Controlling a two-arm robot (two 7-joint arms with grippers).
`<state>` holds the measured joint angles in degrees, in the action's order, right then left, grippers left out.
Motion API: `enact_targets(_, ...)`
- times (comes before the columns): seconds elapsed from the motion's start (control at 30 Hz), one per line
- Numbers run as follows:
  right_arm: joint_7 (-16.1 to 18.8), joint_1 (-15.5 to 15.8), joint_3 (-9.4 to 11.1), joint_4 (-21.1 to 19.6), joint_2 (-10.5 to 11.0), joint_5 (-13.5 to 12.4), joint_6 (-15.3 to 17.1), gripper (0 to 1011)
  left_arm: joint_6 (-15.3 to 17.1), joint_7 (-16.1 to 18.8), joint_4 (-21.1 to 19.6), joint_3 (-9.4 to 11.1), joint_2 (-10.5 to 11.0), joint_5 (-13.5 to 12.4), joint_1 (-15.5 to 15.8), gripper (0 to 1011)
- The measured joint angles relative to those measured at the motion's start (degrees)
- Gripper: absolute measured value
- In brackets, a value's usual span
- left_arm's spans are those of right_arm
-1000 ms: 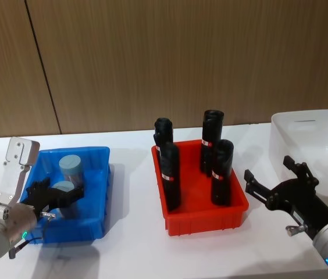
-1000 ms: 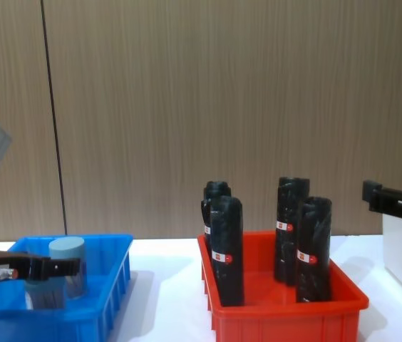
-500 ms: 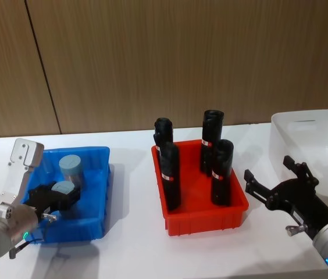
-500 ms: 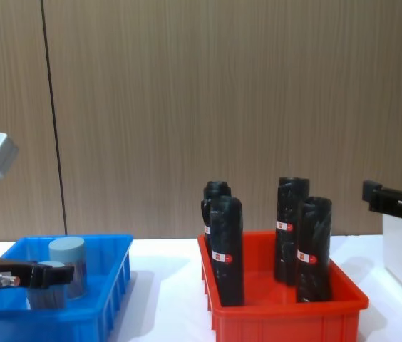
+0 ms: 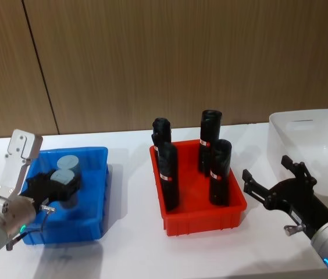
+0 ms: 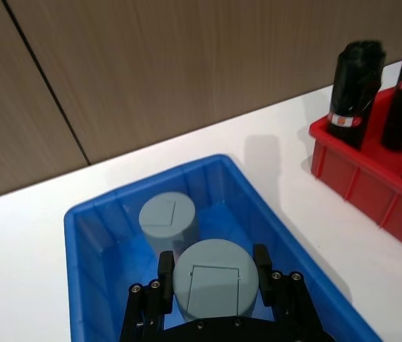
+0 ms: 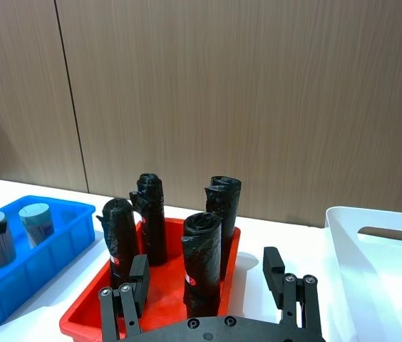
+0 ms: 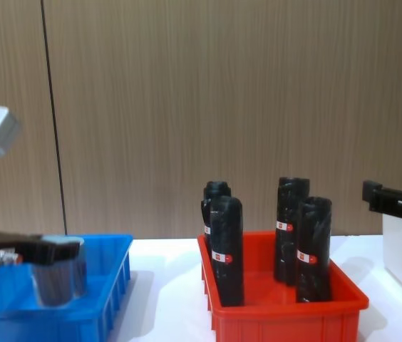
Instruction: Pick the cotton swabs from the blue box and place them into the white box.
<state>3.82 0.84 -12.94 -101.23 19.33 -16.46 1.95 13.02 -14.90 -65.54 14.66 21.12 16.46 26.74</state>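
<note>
Cotton swabs sit in two small clear jars with grey-blue lids, both inside the blue box at the lower left of the head view. Each jar stands upright, long axis vertical and lid facing up. The left gripper reaches in from the lower left edge, and its black fingers pinch the near jar on opposite sides of its lid end. In the chest view this held jar shows at the lower left with its base just above the box's near rim. The second jar stands free just behind it, toward the box's far wall, very close to the held one. A strip of white table separates the blue box from a red bin in the lower middle of the frame. In that bin, tall black rolls stand upright, rising well above its rim. The white box is at the right edge, well apart from the blue box, with the red bin between them. The right gripper hovers at the lower right, between the red bin and the white box, its fingers spread wide and holding nothing.
</note>
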Motion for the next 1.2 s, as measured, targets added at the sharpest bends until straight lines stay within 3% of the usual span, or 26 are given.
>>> enact_targets(0.23, 0.0, 0.0, 0.0, 0.0, 0.0, 0.0, 0.0, 1001, -0.5, -2.0, -4.3, -0.5, 0.8, 0.3, -0.8, 670)
enact_targets(0.7, 0.0, 0.0, 0.0, 0.0, 0.0, 0.0, 0.0, 1001, 1.2, -9.5, -11.1, -1.0, 1.6, 3.6, -0.9, 669)
enact_targets(1.0, 0.0, 0.0, 0.0, 0.0, 0.0, 0.0, 0.0, 1001, 4.3, -15.5, -13.1, -0.5, 1.0, 5.9, 0.6, 670)
enact_targets(1.2, 0.0, 0.0, 0.0, 0.0, 0.0, 0.0, 0.0, 1001, 8.4, -19.9, -13.3, 0.4, 0.1, 6.7, 2.7, 670)
